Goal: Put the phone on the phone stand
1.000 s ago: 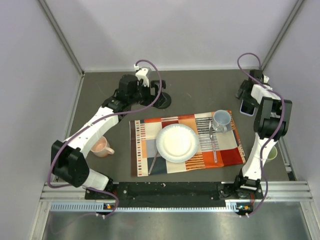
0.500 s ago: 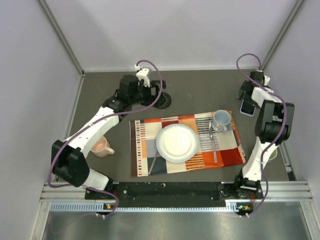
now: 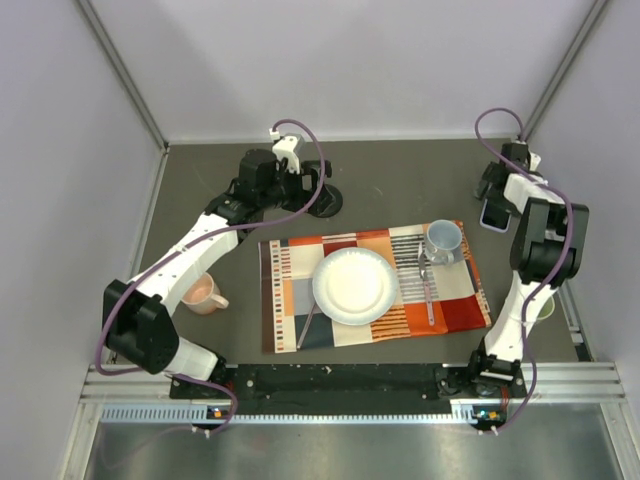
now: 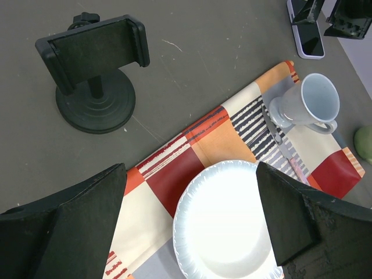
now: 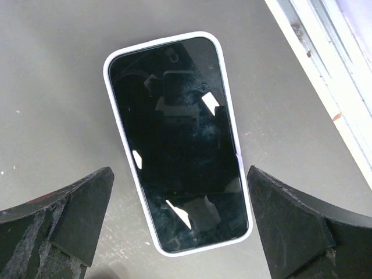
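The phone (image 5: 177,145) lies flat and screen up on the dark table at the far right, near the side rail; it also shows in the top view (image 3: 493,213) and the left wrist view (image 4: 308,38). My right gripper (image 5: 180,221) is open just above it, with one finger on each side of its near end, not touching. The black phone stand (image 4: 96,75) stands upright and empty at the back centre-left (image 3: 322,198). My left gripper (image 4: 189,221) is open and empty, next to the stand (image 3: 312,180).
A striped placemat (image 3: 290,300) holds a white plate (image 3: 353,285), a pale blue mug (image 3: 444,238) and cutlery (image 3: 428,290). A pink mug (image 3: 203,293) sits at the left and a green cup (image 3: 543,308) at the right. Enclosure walls and a metal rail (image 5: 325,64) lie close to the phone.
My right arm has shifted slightly and settled over the phone. The left arm and the phone have not visibly moved.
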`<state>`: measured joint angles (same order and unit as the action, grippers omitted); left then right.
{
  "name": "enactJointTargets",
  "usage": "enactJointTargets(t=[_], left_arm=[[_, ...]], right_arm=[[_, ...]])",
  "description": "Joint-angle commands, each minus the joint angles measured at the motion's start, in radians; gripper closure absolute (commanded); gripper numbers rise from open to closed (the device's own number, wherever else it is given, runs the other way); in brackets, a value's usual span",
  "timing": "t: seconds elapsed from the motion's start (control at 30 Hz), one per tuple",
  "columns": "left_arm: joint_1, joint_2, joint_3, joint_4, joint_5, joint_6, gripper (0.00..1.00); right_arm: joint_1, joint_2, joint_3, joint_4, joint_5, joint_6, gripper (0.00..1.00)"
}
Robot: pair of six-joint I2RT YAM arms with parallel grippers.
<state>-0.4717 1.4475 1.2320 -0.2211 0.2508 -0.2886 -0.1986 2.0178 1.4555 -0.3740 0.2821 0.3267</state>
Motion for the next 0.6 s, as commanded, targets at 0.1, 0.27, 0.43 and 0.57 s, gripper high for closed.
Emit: enactJointTargets(t=[0.1, 0.27, 0.43, 0.57], left_arm=[[-0.005, -0.006, 0.000, 0.065, 0.018, -0.004, 0.02], [-0.005, -0.001, -0.002, 0.069, 0.019, -0.007, 0.02], [-0.005, -0.002, -0.003, 0.069, 0.016, -0.004, 0.02], [-0.005, -0.012, -0.003, 0.069, 0.012, 0.000, 0.02]], right_arm=[[-0.007, 0.044, 0.071, -0.037, 0.011, 0.029, 0.01], [-0.007, 0.051, 0.081, -0.057, 0.031, 0.037, 0.01], [-0.009, 0.099, 0.120, -0.094, -0.007, 0.044, 0.01], [-0.010, 0.143, 0.166, -0.161, -0.012, 0.035, 0.02]])
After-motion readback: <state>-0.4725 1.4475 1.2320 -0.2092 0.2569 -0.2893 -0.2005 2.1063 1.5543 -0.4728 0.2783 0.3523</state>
